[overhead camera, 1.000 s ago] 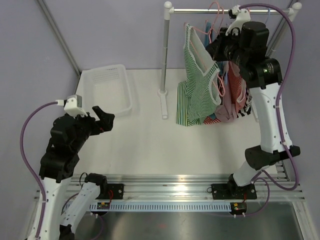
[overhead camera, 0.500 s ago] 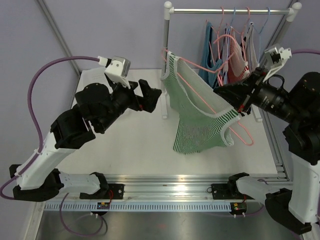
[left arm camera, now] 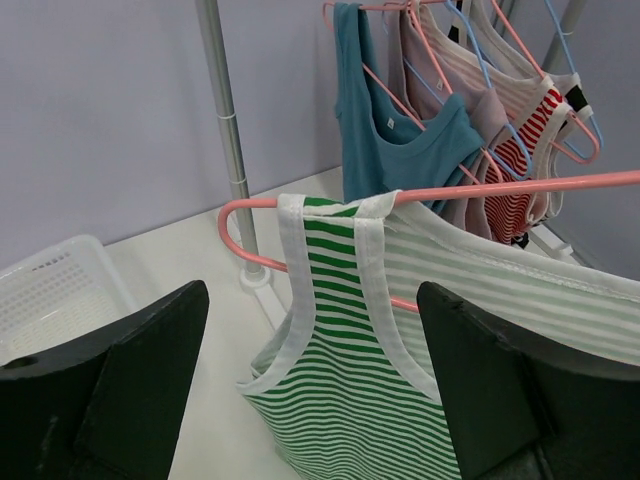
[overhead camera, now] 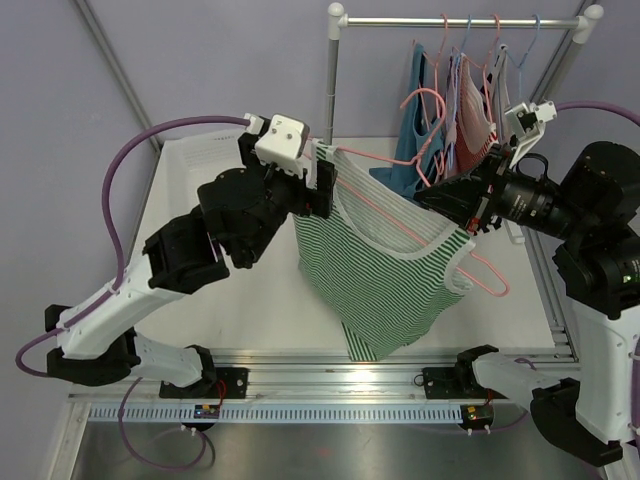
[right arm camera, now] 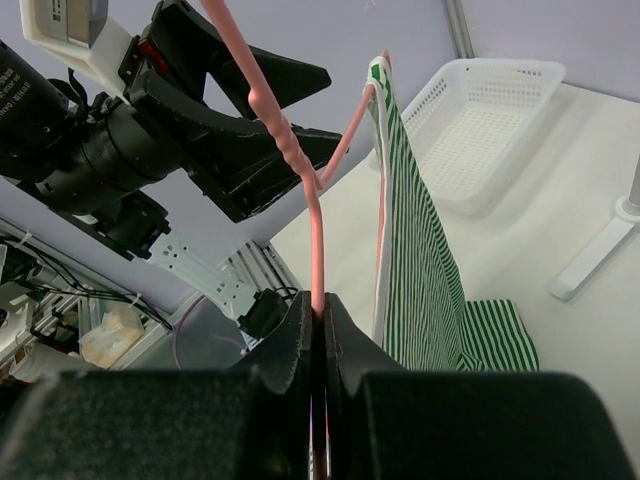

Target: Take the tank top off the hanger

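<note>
A green-and-white striped tank top [overhead camera: 385, 285] hangs on a pink hanger [overhead camera: 440, 180] held out over the table. My right gripper [overhead camera: 447, 197] is shut on the hanger's wire [right arm camera: 316, 255] near its hook. My left gripper [overhead camera: 322, 180] is open, its two black fingers [left arm camera: 130, 375] on either side of the tank top's shoulder strap [left arm camera: 330, 260], which lies over the hanger's end [left arm camera: 235, 215]; the fingers do not touch the cloth. The tank top's hem [right arm camera: 495, 335] rests on the table.
A clothes rack [overhead camera: 332, 120] stands at the back with several more tops on hangers [overhead camera: 455, 95]. A white basket [left arm camera: 55, 300] sits on the table at the back left, behind my left arm.
My left arm has swung right and forward until its open jaws straddle the tank top's shoulder. The right gripper has shifted the hanger slightly; the tank top hangs lower and more centred.
</note>
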Controlling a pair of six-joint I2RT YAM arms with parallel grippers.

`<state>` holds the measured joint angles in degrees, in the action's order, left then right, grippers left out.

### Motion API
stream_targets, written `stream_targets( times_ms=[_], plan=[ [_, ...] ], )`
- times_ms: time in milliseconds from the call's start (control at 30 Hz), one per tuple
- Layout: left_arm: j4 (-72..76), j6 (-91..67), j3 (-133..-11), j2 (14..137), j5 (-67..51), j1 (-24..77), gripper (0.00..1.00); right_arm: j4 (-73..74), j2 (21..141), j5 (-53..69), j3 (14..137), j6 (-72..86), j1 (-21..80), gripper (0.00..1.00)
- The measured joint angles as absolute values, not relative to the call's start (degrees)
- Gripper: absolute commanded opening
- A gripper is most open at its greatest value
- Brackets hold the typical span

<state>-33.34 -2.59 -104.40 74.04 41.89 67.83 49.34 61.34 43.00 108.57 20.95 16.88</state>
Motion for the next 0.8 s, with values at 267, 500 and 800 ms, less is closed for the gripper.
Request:
stream_targets(
  times_ms=[267,500,800],
  plan=[
    [-31.0,-1.63,-103.35,76.38,43.09,66.0,0.67,47.48,61.41,44.25,106.8,21.71,16.88,0.0],
    [-31.14,-2.87,-102.17,77.84,42.72,62.26,0.22,47.33,61.14,44.14,106.45,21.26,16.91,0.0],
    [-32.03,-5.72,-96.49,74.74,43.53,57.14,0.0,47.68,58.65,41.54,99.18,15.97,16.91,0.0]
  ],
)
